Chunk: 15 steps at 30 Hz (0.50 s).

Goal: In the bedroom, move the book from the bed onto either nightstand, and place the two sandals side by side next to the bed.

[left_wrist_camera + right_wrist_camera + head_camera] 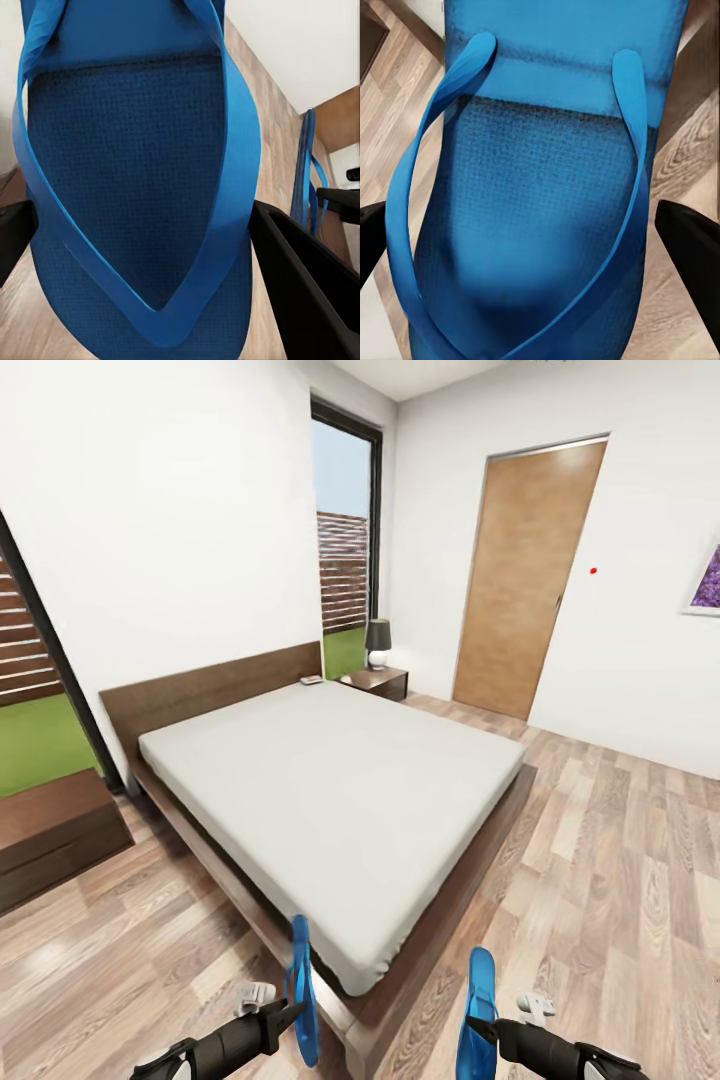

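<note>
The bedroom has white walls, a wood-plank floor (600, 880), a dark-framed window (345, 530) at upper centre and a brown door (525, 575) at upper right. The bed (330, 790) fills the middle of the frame, its mattress bare apart from a small pale object by the headboard that may be the book (311, 680), too small to tell. A nightstand (378, 682) with a lamp stands beyond it; another (50, 840) sits at the left edge. At the bottom, each arm carries a sandal on edge: the left gripper (285, 1015) has its fingers closed on the left sandal (300, 990), the right gripper (485, 1028) on the right sandal (478, 1010). Both hang above the floor at the bed's foot corner, probably ready for setting down together.
</note>
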Motion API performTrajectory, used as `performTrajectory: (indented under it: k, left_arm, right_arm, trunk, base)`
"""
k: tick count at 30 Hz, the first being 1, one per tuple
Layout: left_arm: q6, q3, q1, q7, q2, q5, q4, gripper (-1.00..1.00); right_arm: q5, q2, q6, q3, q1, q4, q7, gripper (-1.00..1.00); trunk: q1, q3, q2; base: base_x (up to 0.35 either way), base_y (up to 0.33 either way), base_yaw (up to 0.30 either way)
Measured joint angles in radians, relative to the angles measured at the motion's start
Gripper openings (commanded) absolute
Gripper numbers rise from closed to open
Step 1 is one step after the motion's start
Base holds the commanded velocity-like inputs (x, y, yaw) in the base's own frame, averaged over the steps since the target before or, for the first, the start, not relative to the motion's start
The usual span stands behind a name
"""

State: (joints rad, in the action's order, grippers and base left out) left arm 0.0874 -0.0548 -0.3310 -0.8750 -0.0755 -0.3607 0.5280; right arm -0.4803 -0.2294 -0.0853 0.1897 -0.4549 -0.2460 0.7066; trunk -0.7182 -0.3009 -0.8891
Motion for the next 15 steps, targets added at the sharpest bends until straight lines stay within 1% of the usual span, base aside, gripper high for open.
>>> performTrajectory:
  k: [15]
  left_arm:
    - [0.0,0.0,0.0,0.002,0.0,0.0,0.0,-1.0]
  right_arm:
    - [0.0,0.0,0.001,0.0,0.0,0.0,-0.001,-1.0]
  trunk:
    - [0.0,0.0,0.0]
  base:
    - [0.0,0.0,-0.198]
